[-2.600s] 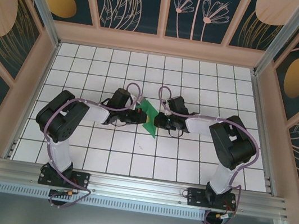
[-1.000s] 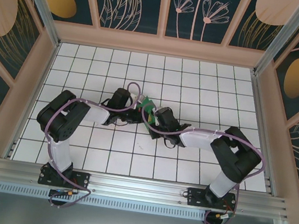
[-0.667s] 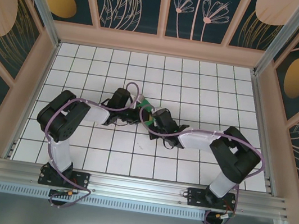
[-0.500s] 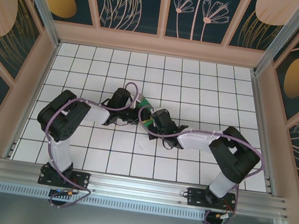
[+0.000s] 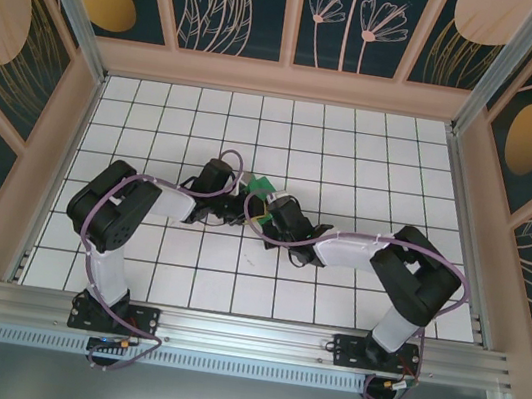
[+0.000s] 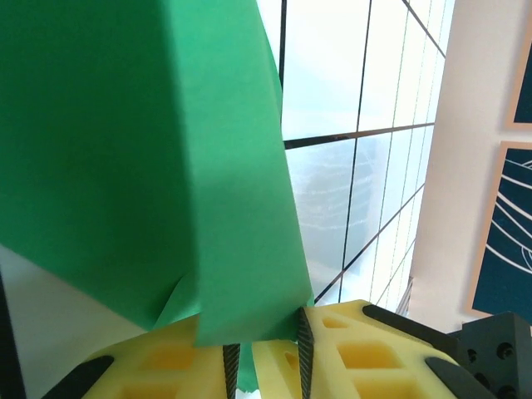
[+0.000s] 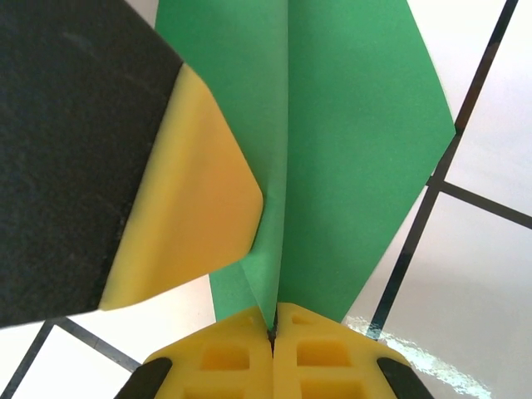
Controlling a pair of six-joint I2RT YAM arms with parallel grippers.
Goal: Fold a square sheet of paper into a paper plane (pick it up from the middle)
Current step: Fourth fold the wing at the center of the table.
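Little of the paper plane [image 5: 264,185] shows overhead.

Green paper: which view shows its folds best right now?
Right wrist: the green paper shows its centre crease and angled edges, pinched in the right gripper. Left wrist shows one close, cropped flap; top external, a small green patch between the arms.

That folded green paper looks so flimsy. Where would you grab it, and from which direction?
Grip the green paper on its centre crease, where the layers lie doubled and probably stiffest. Come in from the paper's end, in line with the crease, so the fingers close flat on both faces. The right end effector is shut on it just there. The wide flaps either side would likely bend.
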